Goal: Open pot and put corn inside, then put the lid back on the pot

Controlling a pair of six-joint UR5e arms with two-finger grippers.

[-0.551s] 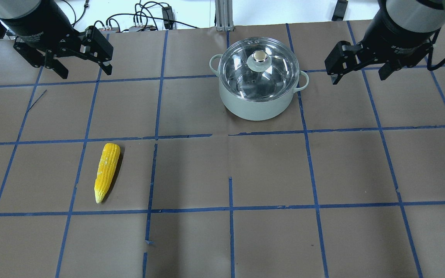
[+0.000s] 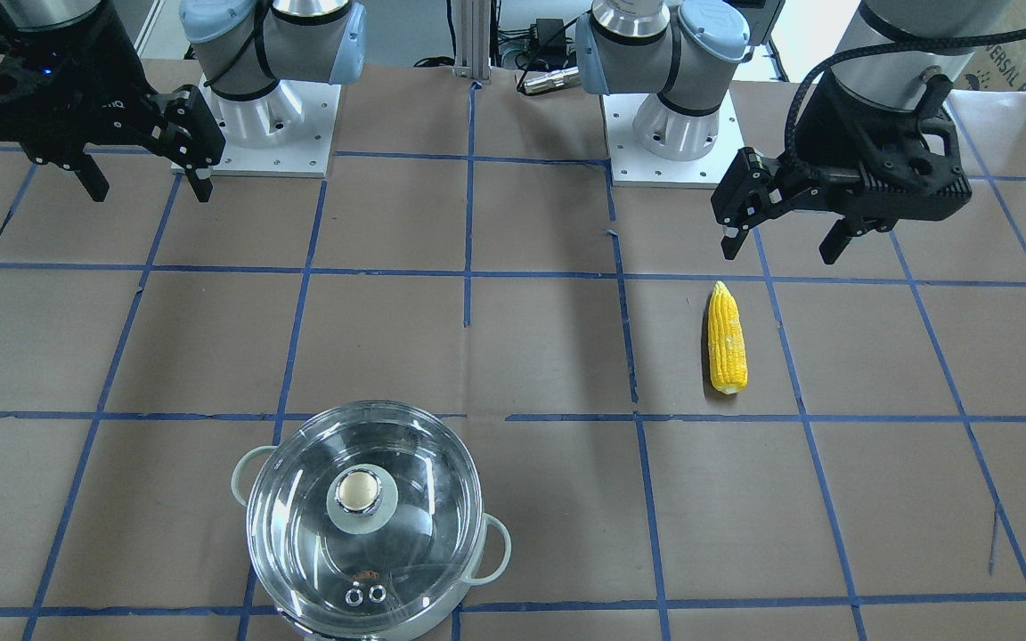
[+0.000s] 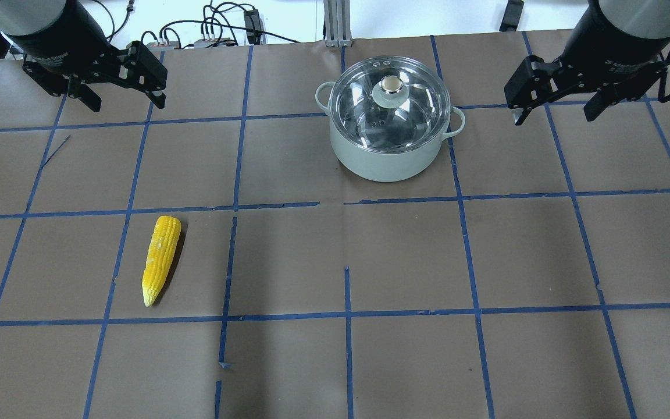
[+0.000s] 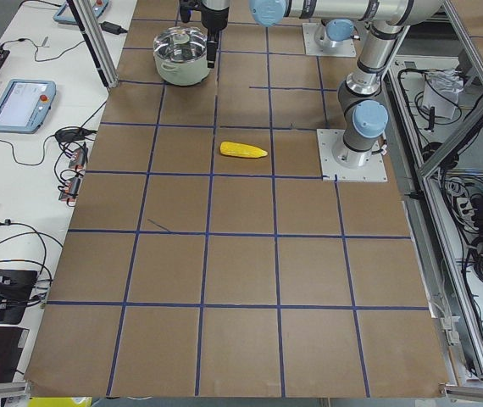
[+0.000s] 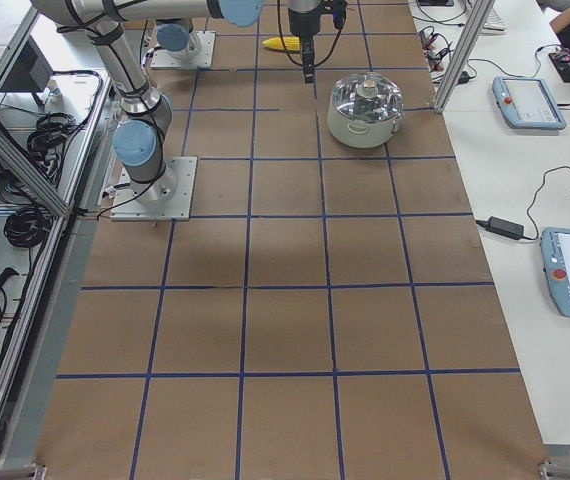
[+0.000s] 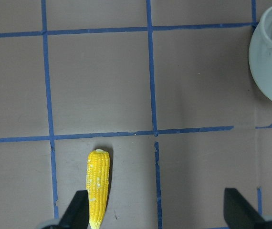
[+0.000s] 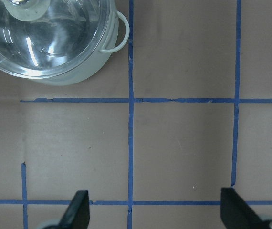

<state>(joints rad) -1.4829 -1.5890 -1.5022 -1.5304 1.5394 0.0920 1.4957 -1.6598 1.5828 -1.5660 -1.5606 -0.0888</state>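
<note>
Brown taped table (image 3: 405, 262): lid (image 3: 391, 107) sat on pot (image 3: 381, 166) upper middle, corn (image 3: 160, 259) lay lower left; left gripper (image 3: 127, 106), right gripper (image 3: 556, 116) both spread wide, empty.

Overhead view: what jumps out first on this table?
The bright yellow corn lying alone on the brown paper, on the view's left. Then the pot with its glass lid on, farther back near the middle. The open left gripper and right gripper hang above the far corners.
</note>
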